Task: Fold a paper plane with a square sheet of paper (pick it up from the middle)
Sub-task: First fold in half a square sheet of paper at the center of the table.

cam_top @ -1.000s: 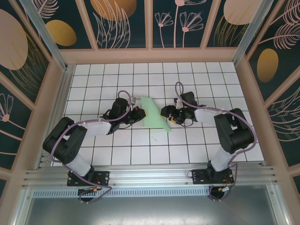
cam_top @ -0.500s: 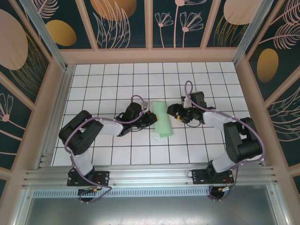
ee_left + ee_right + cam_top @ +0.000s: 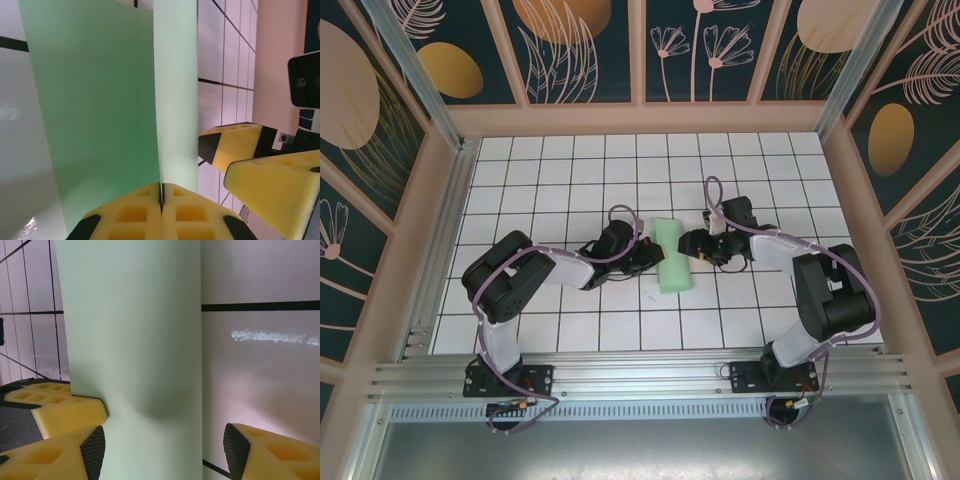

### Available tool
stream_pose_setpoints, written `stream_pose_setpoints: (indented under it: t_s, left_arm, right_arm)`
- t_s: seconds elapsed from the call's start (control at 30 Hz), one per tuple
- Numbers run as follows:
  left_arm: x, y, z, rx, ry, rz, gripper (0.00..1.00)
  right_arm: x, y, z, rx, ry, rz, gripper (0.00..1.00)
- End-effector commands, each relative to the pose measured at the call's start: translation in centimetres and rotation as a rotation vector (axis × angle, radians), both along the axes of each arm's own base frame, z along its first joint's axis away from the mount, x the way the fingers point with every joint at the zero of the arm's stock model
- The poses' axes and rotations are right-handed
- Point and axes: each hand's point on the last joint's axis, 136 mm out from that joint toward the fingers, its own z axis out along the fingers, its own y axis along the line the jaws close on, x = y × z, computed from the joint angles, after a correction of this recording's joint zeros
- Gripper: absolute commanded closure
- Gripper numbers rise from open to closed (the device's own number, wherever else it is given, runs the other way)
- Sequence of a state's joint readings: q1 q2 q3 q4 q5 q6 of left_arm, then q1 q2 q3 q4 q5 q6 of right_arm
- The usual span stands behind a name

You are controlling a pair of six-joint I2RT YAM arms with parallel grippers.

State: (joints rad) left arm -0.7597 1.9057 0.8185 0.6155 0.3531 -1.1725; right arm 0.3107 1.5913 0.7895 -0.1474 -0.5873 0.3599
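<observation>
Left claw (image 3: 161,200) pinched fully shut on the near edge of the green sheet of paper (image 3: 100,100), seam caught between the yellow pads. Sheet folded into a long narrow strip, standing partly up off the white tiled table (image 3: 570,170), mid-table between both arms. Right claw (image 3: 165,447) open, fingers straddling the strip from the right; left finger at the paper, right finger apart from it.

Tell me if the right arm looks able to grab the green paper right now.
Probably yes. The right gripper has its jaws open on either side of the folded green paper, with nothing between them and it. The left gripper is shut on the opposite edge.
</observation>
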Motion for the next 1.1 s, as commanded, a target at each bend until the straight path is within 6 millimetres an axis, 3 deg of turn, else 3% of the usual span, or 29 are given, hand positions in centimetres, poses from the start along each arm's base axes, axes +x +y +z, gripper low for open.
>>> stream_pose_setpoints:
  t_s: [0.0,0.37,0.67,0.77,0.9,1.07]
  left_arm:
    - [0.2,0.2,-1.3,0.034,0.047,0.033,0.95]
    - [-0.4,0.4,-2.3,0.017,0.089,0.043,0.95]
    - [-0.4,0.9,-2.1,0.047,0.078,0.048,0.90]
    - [-0.3,1.3,-1.5,0.062,0.062,0.056,0.81]
    - [0.4,3.0,-0.2,0.086,0.033,0.089,0.62]
    - [1.6,6.4,0.9,0.124,0.006,0.158,0.54]
  right_arm:
    - [0.4,0.8,-0.1,-0.043,-0.025,0.056,0.36]
    - [1.0,1.0,-1.7,-0.094,0.000,0.076,0.46]
    - [0.6,0.8,-3.1,-0.156,0.023,0.090,0.59]
    - [0.5,0.6,-3.6,-0.182,0.027,0.091,0.63]
    - [0.2,0.5,-3.9,-0.207,0.029,0.100,0.66]
    - [0.3,0.5,-4.2,-0.231,0.020,0.111,0.66]
